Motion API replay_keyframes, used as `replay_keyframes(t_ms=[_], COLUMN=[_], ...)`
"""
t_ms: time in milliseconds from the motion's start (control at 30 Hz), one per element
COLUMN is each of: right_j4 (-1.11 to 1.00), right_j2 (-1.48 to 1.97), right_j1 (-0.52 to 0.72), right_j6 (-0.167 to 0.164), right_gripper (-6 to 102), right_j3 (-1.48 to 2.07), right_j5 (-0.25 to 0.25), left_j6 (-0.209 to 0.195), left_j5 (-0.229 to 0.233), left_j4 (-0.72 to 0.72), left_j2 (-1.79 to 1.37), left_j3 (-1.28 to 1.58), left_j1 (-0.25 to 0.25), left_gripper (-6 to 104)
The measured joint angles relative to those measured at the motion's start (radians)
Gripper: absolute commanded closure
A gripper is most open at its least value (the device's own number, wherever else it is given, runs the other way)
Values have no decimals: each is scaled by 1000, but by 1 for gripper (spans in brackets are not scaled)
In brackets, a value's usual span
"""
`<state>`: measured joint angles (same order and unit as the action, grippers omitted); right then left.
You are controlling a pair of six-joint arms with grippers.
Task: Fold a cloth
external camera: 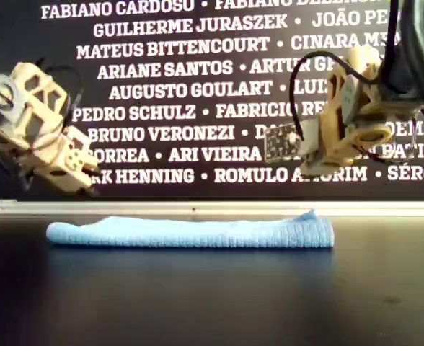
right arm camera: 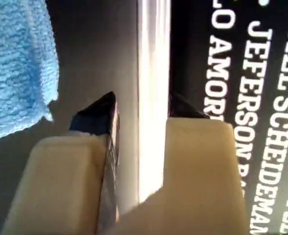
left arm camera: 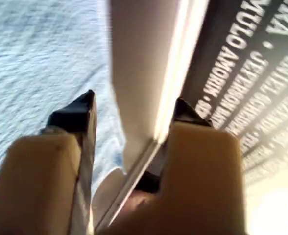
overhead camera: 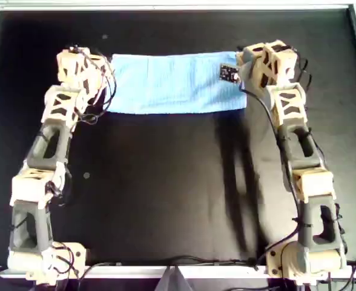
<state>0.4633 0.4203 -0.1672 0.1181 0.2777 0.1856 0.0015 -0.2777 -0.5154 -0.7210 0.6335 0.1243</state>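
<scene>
White names stand in rows on the black back wall point(external camera: 197, 108) in the exterior view: "GUILHERME JURASZEK", "MATEUS BITTENCOURT", "ARIANE SANTOS", "AUGUSTO GOULART", "PEDRO SCHULZ", "BRUNO VERONEZI", "ARI VIEIRA". Others are cut off by the arms or the frame: "FABIANO CARDOSO", "JOÃO PE", "CINARA", "FABRICIO", "HENNING", "ROMULO". The right wrist view shows "SCHEIDEMA" on the same wall point(right arm camera: 281, 98).

The overhead view hides both short ends of the cloth point(overhead camera: 175, 83) beneath the two arms' wrists. The left wrist view is motion-blurred; the cloth runs off that picture's edge, and the fingers point(left arm camera: 80, 115) show their beige bodies and dark tips. The exterior view's top and right edges cut off the name wall point(external camera: 197, 94), and the right arm hides some lettering.
</scene>
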Motion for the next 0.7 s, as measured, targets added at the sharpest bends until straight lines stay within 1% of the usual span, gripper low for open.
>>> replay_keyframes(t_ms=[67,167,300,367,400,433,500,533,567,600,633,667,700], right_j4=[64,229,571,764,833,882,919,923,923,923,923,923,923], right_j2=[81,276,574,689,732,769,851,900,968,1051,1147,1249,1353], right_j1=[0,0,-5,-8,-3,6,40,55,60,60,48,44,48], right_j6=[14,18,26,26,18,20,26,23,28,29,29,25,18], right_gripper=[53,53,53,52,52,52,52,52,52,52,53,53,53], right_j3=[0,-2,-5,-6,-5,-6,-3,-2,5,21,48,77,112], right_j5=[0,0,0,0,11,-9,-23,-32,-43,-51,-55,-43,-44], left_j6=[0,0,0,-8,-32,-41,-87,-109,-121,-135,-144,-149,-155], left_j5=[0,0,0,0,0,0,0,0,0,0,0,-3,-6], left_j4=[-98,-291,-561,-689,-750,-811,-923,-968,-996,-1006,-1012,-1015,-1017], left_j2=[-98,-325,-689,-870,-946,-1017,-1138,-1189,-1246,-1304,-1368,-1439,-1511], left_j3=[37,107,164,181,187,192,199,209,227,252,281,313,351], left_j1=[0,0,0,0,0,0,0,-2,-6,-20,-48,-81,-118], left_gripper=[42,42,42,42,42,42,42,42,42,42,42,42,42])
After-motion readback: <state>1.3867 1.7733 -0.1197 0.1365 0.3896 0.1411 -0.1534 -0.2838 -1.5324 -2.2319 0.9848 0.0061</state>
